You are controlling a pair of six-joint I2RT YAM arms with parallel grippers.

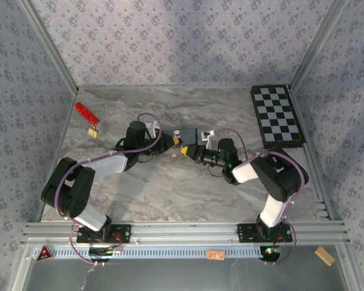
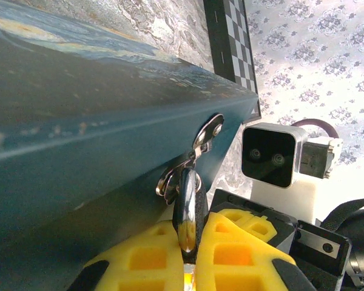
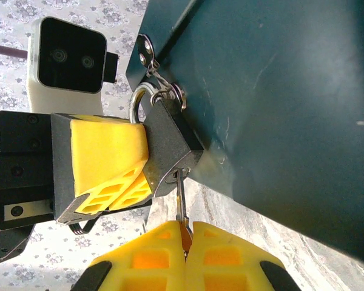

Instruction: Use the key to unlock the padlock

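Pinching the key (image 3: pixel 181 197), its blade seated in the padlock (image 3: pixel 173 145), the right pincer (image 3: pixel 183 242) faces the left pincer (image 2: pixel 190 239), clamped on the padlock hanging from the box (image 3: pixel 279 91) hasp (image 3: pixel 150 57); the turn seems next, needing a steady twist to free the shackle (image 3: pixel 134 104).

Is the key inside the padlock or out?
In: the key runs from the right gripper straight up into the padlock keyhole.

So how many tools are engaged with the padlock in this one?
2. The left tool clamps the padlock body, which hangs on the blue box's hasp. The right tool pinches the key, whose tip sits at the padlock's keyhole.
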